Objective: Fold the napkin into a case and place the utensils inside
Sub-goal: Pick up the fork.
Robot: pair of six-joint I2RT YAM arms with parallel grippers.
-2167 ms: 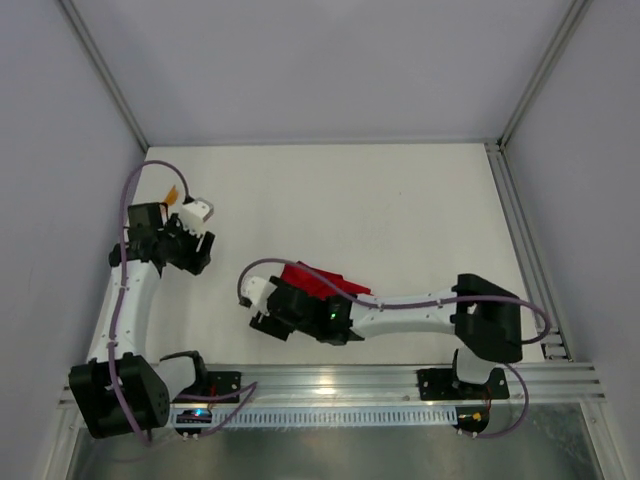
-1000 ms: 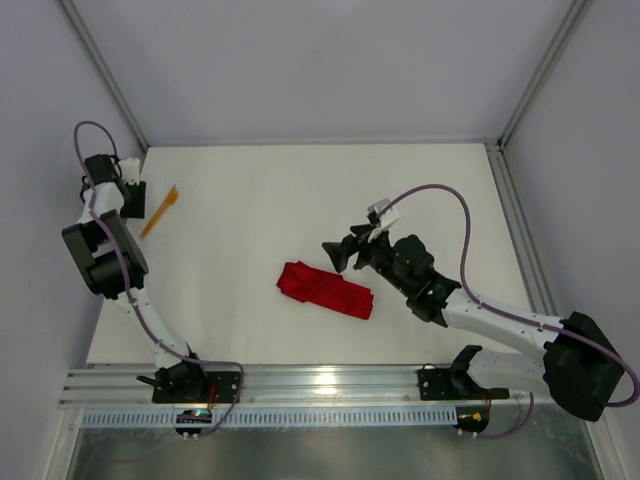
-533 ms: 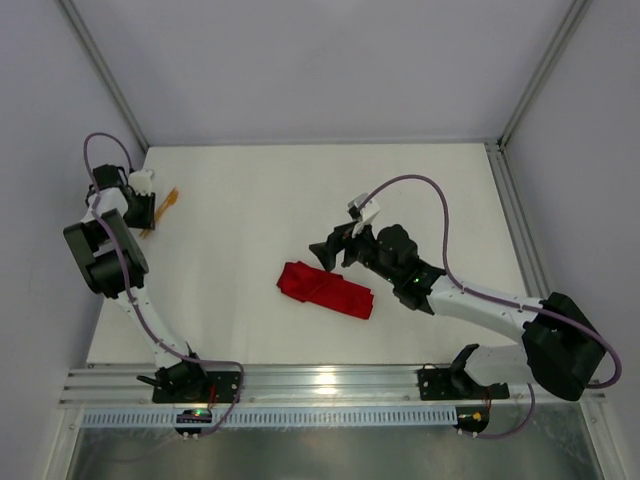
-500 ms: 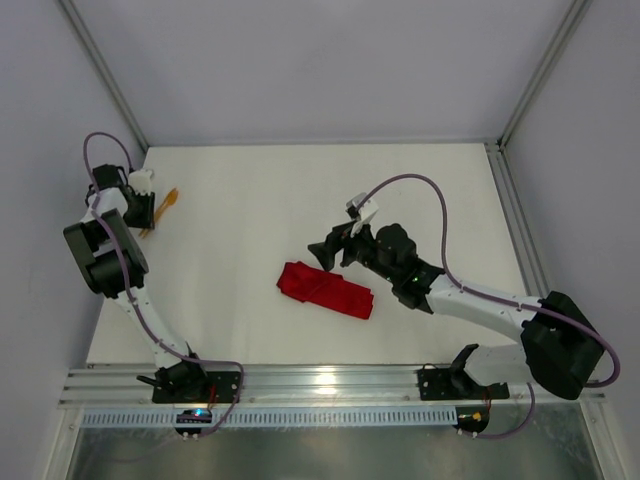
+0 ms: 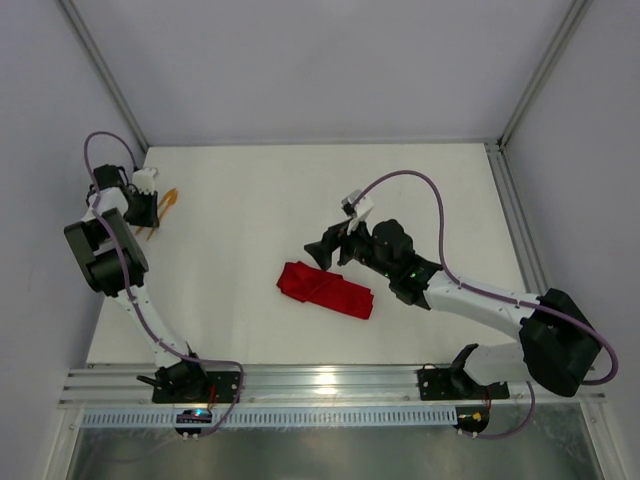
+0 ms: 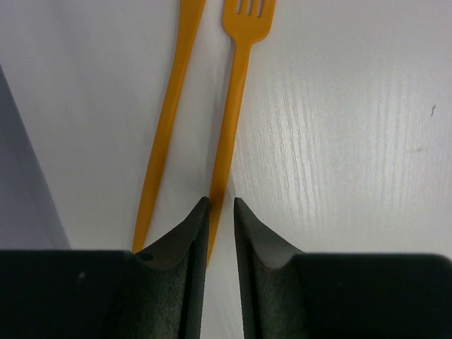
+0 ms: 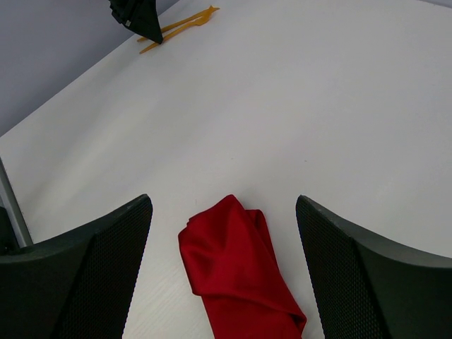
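Seen from above, the folded red napkin point(image 5: 325, 290) lies as a limp bundle in the middle of the desk point(image 5: 420, 180). The orange utensils sit in the far left corner under my left jaws. My right jaws hover just beyond the napkin's far edge, apart from it.

Through the left wrist, the fork point(image 6: 233, 106) and a second orange utensil point(image 6: 166, 127), its head out of view, lie side by side. My left jaws are drawn nearly together astride the fork's handle end. A sliver of desk shows beside it, so I judge it not yet pinched. Such thin, light, slick plastic lying flat will likely skid or twist, so the handle wants a square grip.

Through the right wrist, my right jaws gape wide and empty above the napkin point(image 7: 236, 272). Soft cloth will sag, so an edge layer is where I would lift.
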